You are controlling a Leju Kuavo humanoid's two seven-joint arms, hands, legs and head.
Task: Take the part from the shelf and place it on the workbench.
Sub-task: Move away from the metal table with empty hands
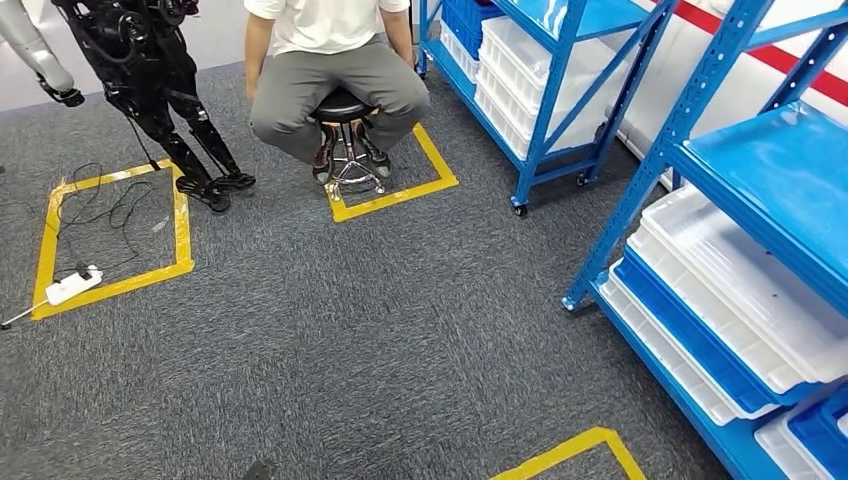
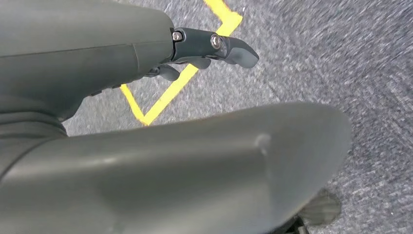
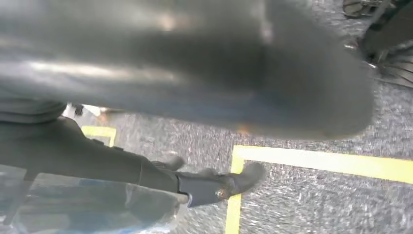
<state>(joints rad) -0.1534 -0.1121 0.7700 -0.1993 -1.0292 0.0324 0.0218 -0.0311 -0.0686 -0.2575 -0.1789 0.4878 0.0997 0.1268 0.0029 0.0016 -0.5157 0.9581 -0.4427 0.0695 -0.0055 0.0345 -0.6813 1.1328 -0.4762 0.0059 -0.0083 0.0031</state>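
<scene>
Left robot hand (image 2: 204,48): hangs over carpet (image 2: 341,58), fingers spread, grasps nothing. Right robot hand (image 3: 209,187): hangs near yellow floor tape (image 3: 316,161), something translucent blurred beside it; cannot tell whether it grips. Head view: blue shelf (image 1: 690,110) with white trays (image 1: 740,290) at right, seated person (image 1: 335,70) on stool (image 1: 345,110) ahead, another robot (image 1: 150,70) at left. Part itself not identifiable; no bench seen. Step, by judgement: walking or turning between stations. Next move calls for facing target squarely before reaching.

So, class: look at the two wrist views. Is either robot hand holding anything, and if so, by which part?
Nothing is held. The left hand hangs over the carpet with its fingers apart and bare. The right hand is blurred, but nothing shows in its fingers either.
</scene>
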